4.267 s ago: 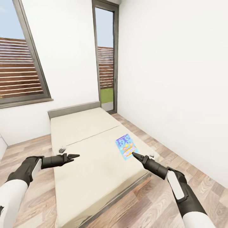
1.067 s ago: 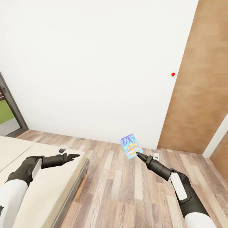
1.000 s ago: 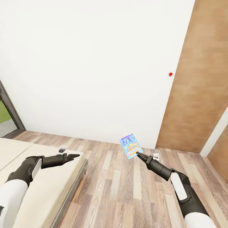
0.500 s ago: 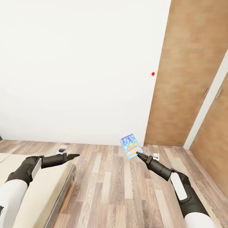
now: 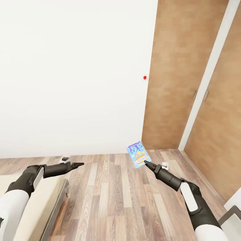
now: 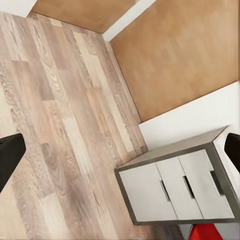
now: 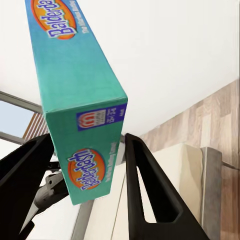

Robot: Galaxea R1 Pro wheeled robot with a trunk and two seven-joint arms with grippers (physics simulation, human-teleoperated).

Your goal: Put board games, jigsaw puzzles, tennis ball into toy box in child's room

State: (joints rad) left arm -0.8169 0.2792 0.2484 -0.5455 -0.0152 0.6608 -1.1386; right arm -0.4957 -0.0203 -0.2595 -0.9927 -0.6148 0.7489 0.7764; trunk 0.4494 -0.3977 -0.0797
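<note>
A blue board game (image 5: 137, 154) with purple and white lettering hangs over the wooden floor, pinched at its lower corner by my right gripper (image 5: 145, 162), which is shut on it. The right wrist view shows its teal edge (image 7: 75, 100) clamped between the two black fingers (image 7: 150, 190). My left gripper (image 5: 79, 164) is held out at the left, open and empty, its fingers (image 6: 10, 155) wide apart in the left wrist view. A corner of the bed (image 5: 40, 201) shows at the lower left. The table's white three-drawer unit (image 6: 175, 185) appears in the left wrist view.
A white wall (image 5: 73, 73) with a small red dot (image 5: 144, 77) faces me. Wooden door panels (image 5: 174, 67) stand to the right. Wood-plank floor (image 5: 113, 201) stretches between the arms. A grey corner (image 5: 231, 216) pokes in at the lower right.
The whole view has swung to the right: the bed has slid off to the left and the wooden doors have come in. Both arms keep their pose, the board game still held.
</note>
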